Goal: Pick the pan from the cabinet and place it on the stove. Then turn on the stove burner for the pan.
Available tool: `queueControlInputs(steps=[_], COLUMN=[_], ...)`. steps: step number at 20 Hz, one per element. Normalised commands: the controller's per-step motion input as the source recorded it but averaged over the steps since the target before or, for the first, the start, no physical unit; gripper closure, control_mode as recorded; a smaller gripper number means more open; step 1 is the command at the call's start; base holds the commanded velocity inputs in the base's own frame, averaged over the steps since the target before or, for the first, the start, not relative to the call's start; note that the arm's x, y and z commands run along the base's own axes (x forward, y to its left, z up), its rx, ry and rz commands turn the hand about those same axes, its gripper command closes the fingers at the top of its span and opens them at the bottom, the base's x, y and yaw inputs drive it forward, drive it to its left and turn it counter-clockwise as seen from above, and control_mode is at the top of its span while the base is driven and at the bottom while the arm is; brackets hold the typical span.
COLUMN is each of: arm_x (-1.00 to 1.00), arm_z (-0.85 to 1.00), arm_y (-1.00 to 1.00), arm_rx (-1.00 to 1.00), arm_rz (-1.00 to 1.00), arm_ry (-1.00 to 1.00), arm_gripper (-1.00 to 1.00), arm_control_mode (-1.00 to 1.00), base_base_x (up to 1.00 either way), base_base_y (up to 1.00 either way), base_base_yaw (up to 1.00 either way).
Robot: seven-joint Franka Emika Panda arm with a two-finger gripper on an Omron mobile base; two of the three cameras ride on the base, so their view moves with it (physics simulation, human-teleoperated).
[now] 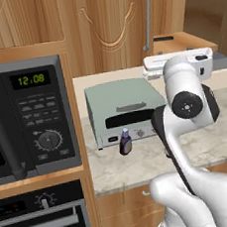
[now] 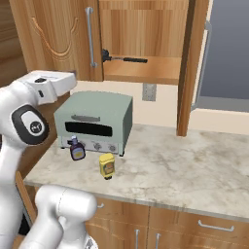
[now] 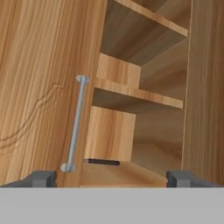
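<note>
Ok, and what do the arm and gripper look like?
The arm is glossy white with rounded links, dark joint covers and a small light logo on a round black cap. The gripper has two small, dark grey, blocky fingertips.

Pan (image 2: pixel 105 56) on cabinet (image 2: pixel 141 69) bottom shelf, dark handle pointing right.

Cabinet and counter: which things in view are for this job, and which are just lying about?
For the job:
- pan, its handle lying on the shelf
- cabinet, right door open

Just lying about:
- toaster oven
- dark bottle
- yellow bottle
</note>
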Motion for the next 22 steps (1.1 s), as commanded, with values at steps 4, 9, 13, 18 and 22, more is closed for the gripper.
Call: queueControlInputs(steps=[4, 9, 13, 18, 22], arm_x=[0.79, 0.88, 0.91, 0.80, 0.44], arm_z=[0.00, 0.07, 0.09, 0.10, 0.28], arm_y=[-0.01, -0.03, 0.00, 0.00, 0.00], arm_rx=[0.09, 0.12, 0.08, 0.03, 0.00], arm_rz=[0.12, 0.17, 0.15, 0.08, 0.00], arm_ry=[-0.06, 0.02, 0.07, 0.06, 0.00], arm_gripper=[-1.00, -1.00, -1.00, -1.00, -1.00], arm_control_mode=[-1.00, -1.00, -1.00, -1.00, -1.00], base_base_x=[0.00, 0.00, 0.00, 0.00, 0.00], base_base_y=[0.00, 0.00, 0.00, 0.00, 0.00], base_base_yaw=[0.00, 0.00, 0.00, 0.00, 0.00])
